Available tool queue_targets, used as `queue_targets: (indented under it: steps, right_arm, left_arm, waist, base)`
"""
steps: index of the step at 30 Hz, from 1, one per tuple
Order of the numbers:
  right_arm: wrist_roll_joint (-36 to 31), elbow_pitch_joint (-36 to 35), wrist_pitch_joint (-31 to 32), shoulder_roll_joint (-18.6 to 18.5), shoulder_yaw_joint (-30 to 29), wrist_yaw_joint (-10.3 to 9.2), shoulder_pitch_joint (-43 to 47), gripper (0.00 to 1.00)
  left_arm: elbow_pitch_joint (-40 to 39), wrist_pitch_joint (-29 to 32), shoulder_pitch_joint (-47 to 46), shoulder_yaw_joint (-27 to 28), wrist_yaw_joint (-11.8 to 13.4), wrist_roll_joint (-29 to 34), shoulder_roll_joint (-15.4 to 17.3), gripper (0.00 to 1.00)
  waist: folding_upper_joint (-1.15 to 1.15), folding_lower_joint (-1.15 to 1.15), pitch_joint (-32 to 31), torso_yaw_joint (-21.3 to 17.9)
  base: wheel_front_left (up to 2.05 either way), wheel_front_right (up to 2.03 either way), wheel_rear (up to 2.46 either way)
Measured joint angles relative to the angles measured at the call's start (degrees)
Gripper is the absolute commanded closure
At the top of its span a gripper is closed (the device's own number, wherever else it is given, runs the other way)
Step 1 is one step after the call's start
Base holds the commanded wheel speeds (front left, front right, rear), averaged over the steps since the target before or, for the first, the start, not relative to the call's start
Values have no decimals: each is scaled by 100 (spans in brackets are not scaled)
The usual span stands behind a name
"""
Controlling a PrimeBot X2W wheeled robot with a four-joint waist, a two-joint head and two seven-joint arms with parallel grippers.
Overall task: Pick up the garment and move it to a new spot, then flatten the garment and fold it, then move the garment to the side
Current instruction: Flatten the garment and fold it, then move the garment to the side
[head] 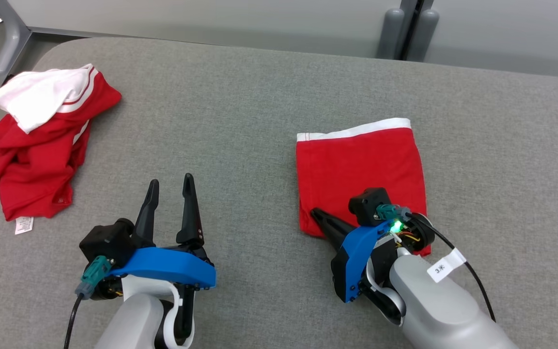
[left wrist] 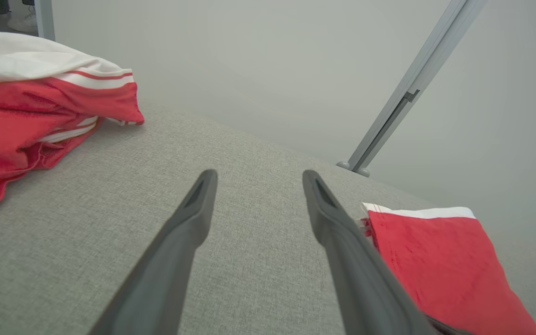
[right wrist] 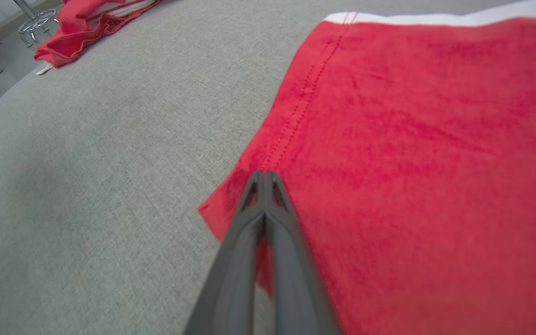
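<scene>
The garment (head: 361,165) is a folded red rectangle with a white band along its far edge, lying flat on the grey padded table (head: 259,97) right of centre. My right gripper (head: 315,213) sits at its near-left corner. In the right wrist view this gripper (right wrist: 263,176) is shut, its tips pressed into the red cloth (right wrist: 412,139), and a sliver of red shows between the fingers. My left gripper (head: 170,179) is open over bare table at the lower left, with nothing between its fingers (left wrist: 259,173). The garment (left wrist: 435,260) lies to its right.
A crumpled red and white pile of clothing (head: 37,160) with a white label (head: 23,224) lies at the table's left edge, and shows in the wrist views (left wrist: 26,125) (right wrist: 91,18). Grey metal posts (head: 405,29) and a frame leg (head: 12,39) stand behind the table.
</scene>
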Motion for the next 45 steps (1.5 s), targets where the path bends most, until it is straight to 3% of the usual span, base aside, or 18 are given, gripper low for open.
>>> queue_targets:
  steps: [2, 5, 6, 13, 21, 31, 36, 45]
  right_arm:
    - [58, 34, -109, 10, 93, -1, -14, 100]
    - [147, 48, -371, 21, 145, 0, -63, 42]
    - [167, 46, -458, 23, 138, 0, -91, 0]
    - [242, -88, -1084, 5, -288, 0, -126, 0]
    - [-229, -416, -1374, -200, -1700, 0, 307, 0]
    - [-1233, -1552, -1394, 14, -3330, 0, 1718, 0]
    - [-1379, -2012, -1367, 79, -3631, 0, 2305, 0]
    - [-1326, -2419, -1182, 92, -3548, 0, 2628, 0]
  left_arm:
    - [3, 0, 0, 2, 0, 0, 0, 0]
    - [21, -1, 0, 4, 0, 1, 3, 0]
    - [26, -1, 0, 0, 0, 2, 4, 0]
    - [49, -8, -3, -47, -47, 57, 3, 0]
    - [203, -9, -149, -124, -145, 234, -138, 0]
    - [541, -9, 190, 237, -278, 667, -294, 0]
    - [569, -10, 476, 436, -272, 860, -341, 0]
    - [643, -10, 710, 617, -303, 1149, -386, 0]
  waist:
    - [0, 0, -3, -38]
    - [0, 0, -18, -108]
    - [0, 0, -30, -136]
    - [0, 0, -192, -380]
    - [-2, 0, -472, -696]
    - [-2, -1, -827, -880]
    - [-2, -1, -953, -873]
    - [-1, -1, -1019, -885]
  base:
    - [0, 0, 0]
    - [0, 0, 0]
    - [0, 0, 0]
    - [0, 0, 0]
    - [0, 0, 0]
    - [0, 0, 0]
    - [0, 0, 0]
    - [0, 0, 0]
